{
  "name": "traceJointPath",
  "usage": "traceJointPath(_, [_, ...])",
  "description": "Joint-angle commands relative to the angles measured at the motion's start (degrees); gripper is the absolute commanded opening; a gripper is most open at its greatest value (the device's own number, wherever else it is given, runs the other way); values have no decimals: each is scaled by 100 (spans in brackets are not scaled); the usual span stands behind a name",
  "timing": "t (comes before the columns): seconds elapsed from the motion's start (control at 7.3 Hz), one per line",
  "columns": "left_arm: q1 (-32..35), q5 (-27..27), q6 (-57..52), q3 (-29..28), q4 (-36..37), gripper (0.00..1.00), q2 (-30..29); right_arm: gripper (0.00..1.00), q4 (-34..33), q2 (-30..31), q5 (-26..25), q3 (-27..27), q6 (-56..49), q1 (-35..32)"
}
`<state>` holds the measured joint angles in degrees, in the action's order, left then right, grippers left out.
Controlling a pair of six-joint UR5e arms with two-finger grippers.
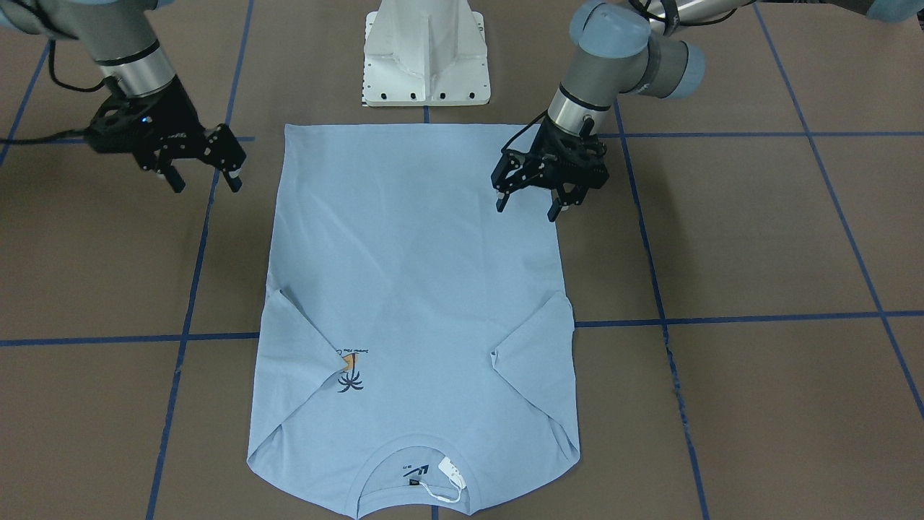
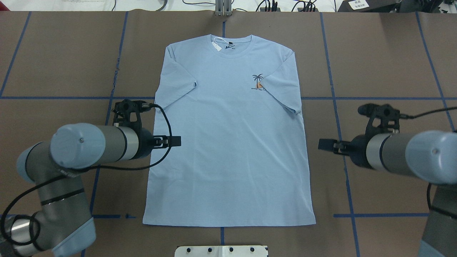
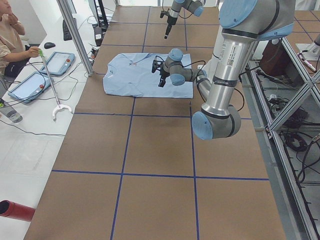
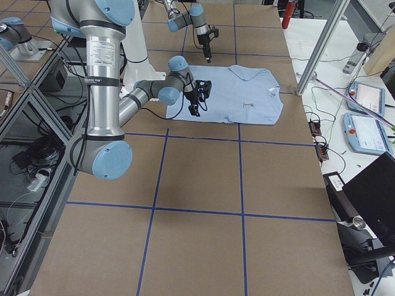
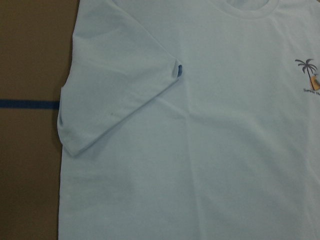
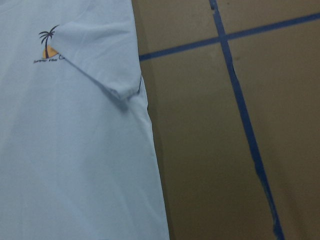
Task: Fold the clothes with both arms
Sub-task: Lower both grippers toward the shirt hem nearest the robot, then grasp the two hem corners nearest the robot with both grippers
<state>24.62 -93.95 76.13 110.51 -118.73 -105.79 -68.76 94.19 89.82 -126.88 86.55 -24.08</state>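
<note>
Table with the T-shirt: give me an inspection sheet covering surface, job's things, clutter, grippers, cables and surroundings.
Surface: brown table with a blue tape grid.
Job's things: light blue T-shirt flat, print up, both sleeves folded inward, white tag at the collar.
Clutter: nothing seen.
Grippers: left gripper open over the shirt's side edge; right gripper open over bare table beside the shirt.
Cables: black cable loops from the left wrist over the shirt's edge.
Surroundings: person at a side bench with tablets; white pedestal.
</note>
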Motion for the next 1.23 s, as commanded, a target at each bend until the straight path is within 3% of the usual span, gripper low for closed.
traceJointPath(0.0, [-892,400,1073,925,-10,99,933,97,965,704,-1767,-179,1692,1751])
traceJointPath(0.27, [-1982,1226,2760,1043,-1,62,1218,91,996,759,-1985,-179,2208,2047])
traceJointPath(0.55, [-2425,1537,3109,973,34,62,1376,92,996,759,-2118,-179,2208,2144])
traceJointPath(1.1, [-2400,1484,2647,929,253,61,1324,92,987,751,-2126,-170,2208,2153])
